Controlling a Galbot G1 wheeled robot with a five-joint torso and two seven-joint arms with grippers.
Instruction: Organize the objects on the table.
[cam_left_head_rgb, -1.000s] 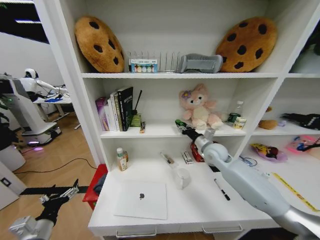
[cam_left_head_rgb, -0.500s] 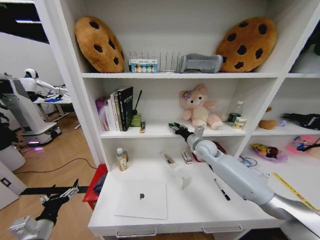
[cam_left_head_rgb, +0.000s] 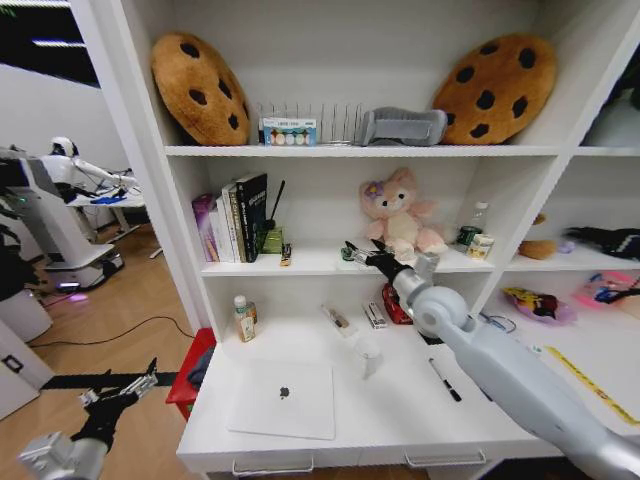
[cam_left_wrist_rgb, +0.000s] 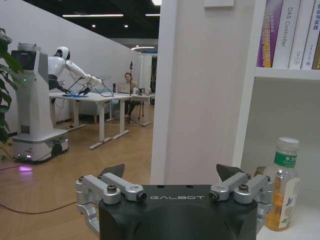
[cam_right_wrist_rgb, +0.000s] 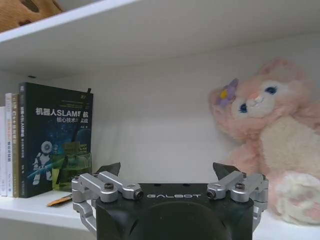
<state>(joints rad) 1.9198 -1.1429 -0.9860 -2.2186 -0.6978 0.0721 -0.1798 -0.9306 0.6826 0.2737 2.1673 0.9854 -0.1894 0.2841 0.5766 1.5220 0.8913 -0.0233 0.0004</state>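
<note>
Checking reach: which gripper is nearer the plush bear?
Right. The right gripper is at the shelf beside the bear; the left gripper hangs low, off the desk's left end.

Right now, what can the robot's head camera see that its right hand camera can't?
The head camera sees the white table with the closed laptop, a black marker and a small bottle, plus the two cookie cushions up top. It also shows the left gripper hanging low beside the table, open, and the right gripper at the middle shelf. The right hand camera gives a close look at the black book's cover and the right gripper's open fingers. Both show the pink plush bear and the books.
</note>
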